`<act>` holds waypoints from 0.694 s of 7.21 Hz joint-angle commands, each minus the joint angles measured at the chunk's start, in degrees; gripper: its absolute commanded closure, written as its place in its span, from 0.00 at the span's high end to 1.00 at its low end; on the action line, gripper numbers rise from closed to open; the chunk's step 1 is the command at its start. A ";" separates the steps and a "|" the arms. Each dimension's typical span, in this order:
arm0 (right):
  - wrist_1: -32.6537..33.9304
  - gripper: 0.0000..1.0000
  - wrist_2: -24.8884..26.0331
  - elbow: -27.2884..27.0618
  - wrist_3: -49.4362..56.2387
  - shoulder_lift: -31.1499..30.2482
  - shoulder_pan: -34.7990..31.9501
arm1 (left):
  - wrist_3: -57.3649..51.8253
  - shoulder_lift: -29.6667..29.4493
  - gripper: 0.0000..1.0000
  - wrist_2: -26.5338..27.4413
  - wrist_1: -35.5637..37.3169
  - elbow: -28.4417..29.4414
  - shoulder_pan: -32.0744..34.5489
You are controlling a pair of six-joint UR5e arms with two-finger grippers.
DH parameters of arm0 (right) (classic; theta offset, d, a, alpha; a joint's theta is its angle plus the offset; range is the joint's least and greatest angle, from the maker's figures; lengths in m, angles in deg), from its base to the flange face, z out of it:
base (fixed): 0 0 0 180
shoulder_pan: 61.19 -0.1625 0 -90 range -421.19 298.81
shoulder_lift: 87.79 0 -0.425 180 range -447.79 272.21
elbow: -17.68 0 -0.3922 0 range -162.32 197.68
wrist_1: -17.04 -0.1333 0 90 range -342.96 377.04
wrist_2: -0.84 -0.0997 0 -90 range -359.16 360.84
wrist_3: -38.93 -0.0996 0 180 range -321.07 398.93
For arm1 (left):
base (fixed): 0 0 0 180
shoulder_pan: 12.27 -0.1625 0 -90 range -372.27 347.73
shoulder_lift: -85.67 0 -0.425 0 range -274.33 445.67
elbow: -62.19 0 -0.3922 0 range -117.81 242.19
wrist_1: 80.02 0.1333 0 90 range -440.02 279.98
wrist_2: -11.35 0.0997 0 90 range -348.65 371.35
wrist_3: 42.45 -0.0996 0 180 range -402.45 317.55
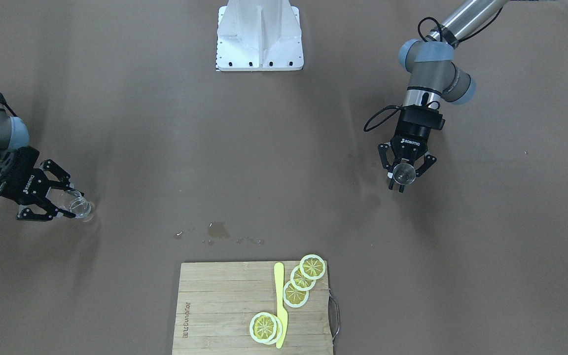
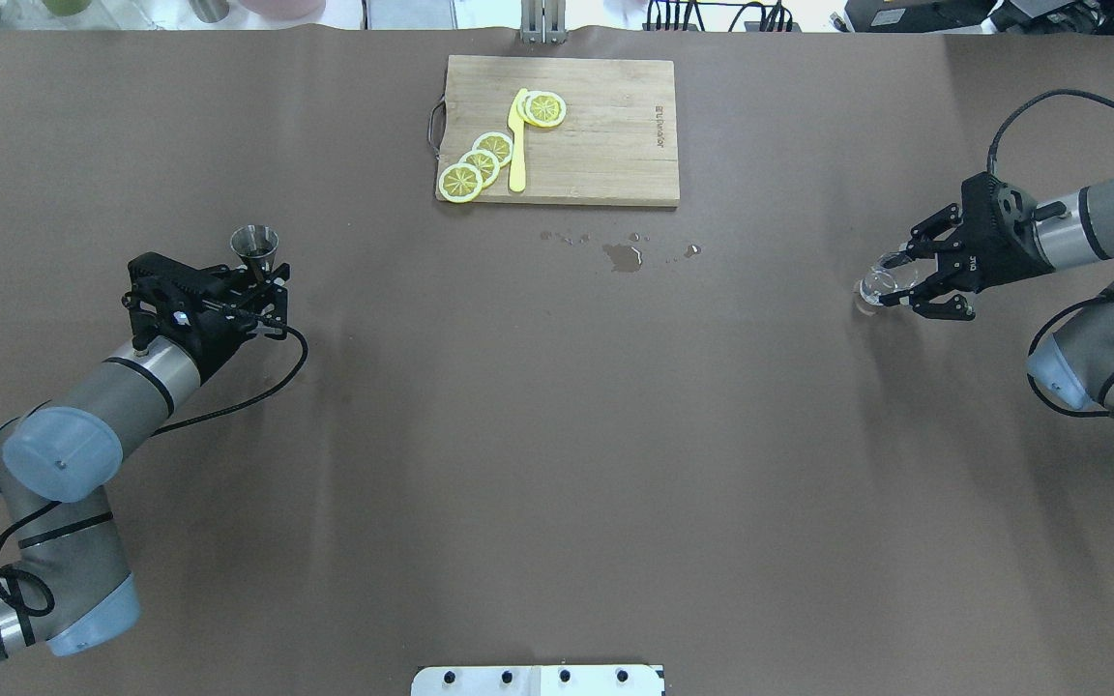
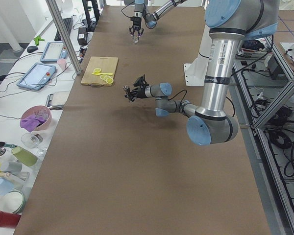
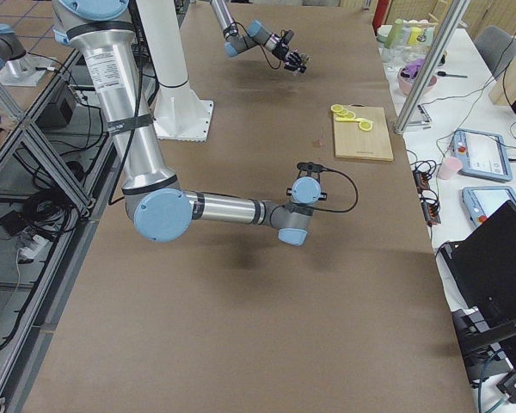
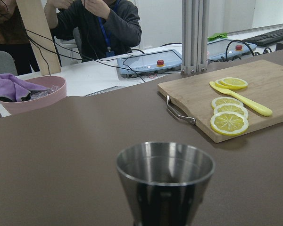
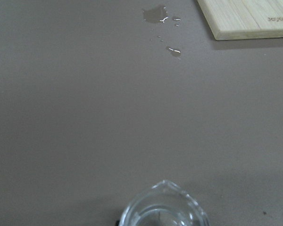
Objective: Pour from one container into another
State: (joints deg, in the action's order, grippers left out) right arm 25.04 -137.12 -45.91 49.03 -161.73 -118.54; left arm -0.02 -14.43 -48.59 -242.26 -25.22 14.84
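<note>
While the left gripper (image 1: 404, 178) clasps an upright steel cup (image 2: 254, 242) at nine o'clock in the overhead view, the right gripper (image 2: 895, 282) grasps a clear spouted glass (image 1: 81, 207) at three o'clock, with the cutting board (image 2: 605, 135) at twelve.

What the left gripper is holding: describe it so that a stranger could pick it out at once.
Start at the wooden cutting board at the far edge of the brown table, then go toward the robot's left to the left gripper. It holds a small metal cup, upright and flared at the rim. Its opaque steel sets it apart from the clear glass vessel in the right gripper.
</note>
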 commanded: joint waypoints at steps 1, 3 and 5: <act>0.00 0.00 0.49 0.04 0.01 -0.41 0.39 | 1.08 -0.01 0.00 0.00 -0.18 0.84 -0.03; 0.00 0.00 0.49 -0.13 -0.08 -0.85 0.39 | 1.08 -0.01 0.00 0.00 -0.18 0.67 -0.03; 0.00 0.74 0.41 -0.22 -0.08 -1.12 0.39 | 2.47 -0.01 0.09 0.09 -0.27 0.93 -0.03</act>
State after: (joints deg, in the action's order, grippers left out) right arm 25.04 -136.69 -46.07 48.95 -162.63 -118.15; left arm 1.47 -14.44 -48.54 -242.50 -24.54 14.80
